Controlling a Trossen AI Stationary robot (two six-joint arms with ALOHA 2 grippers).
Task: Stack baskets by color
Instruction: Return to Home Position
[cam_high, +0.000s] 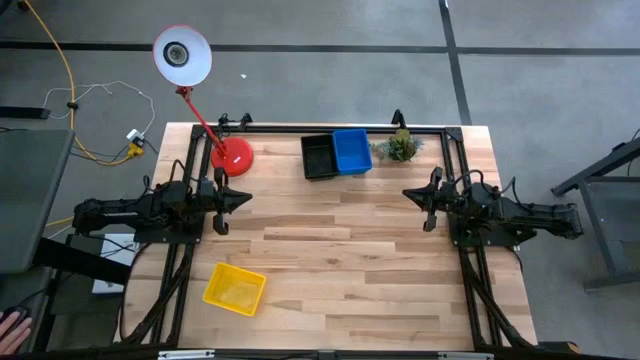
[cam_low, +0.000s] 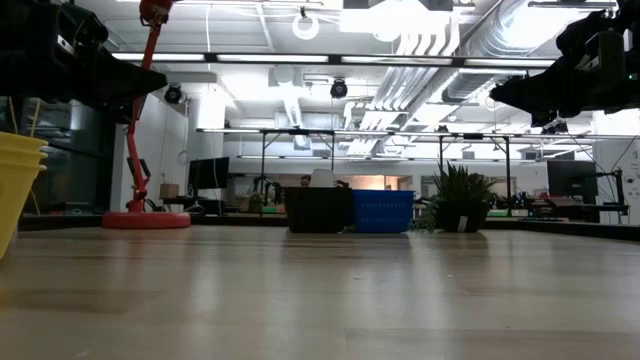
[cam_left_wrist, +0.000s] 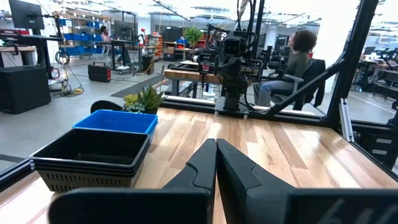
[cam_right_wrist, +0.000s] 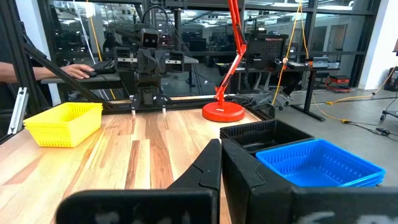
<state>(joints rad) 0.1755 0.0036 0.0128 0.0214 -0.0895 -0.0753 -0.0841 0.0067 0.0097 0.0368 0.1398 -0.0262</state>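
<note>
Left arm (cam_high: 150, 210) and right arm (cam_high: 500, 212) are hanging clear, jaws together, empty. Left arm dipping could be clipping the yellow stack (cam_high: 235, 288); black stack (cam_high: 318, 156) and blue stack (cam_high: 352, 150) are looking safe.

Left tool (cam_high: 243, 199) and right tool (cam_high: 410, 192) face each other from opposite sides, held level and raised; both are closed tight, seemingly gripping nothing.

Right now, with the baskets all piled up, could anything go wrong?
Two maybes. The yellow stack sits crooked near the front of the table beside the left arm's frame; a low swing could knock it. The black stack and blue stack touch at the far edge by the plant, so bumping one would likely shove the other. The left pincer and right pincer are shut and empty.
</note>
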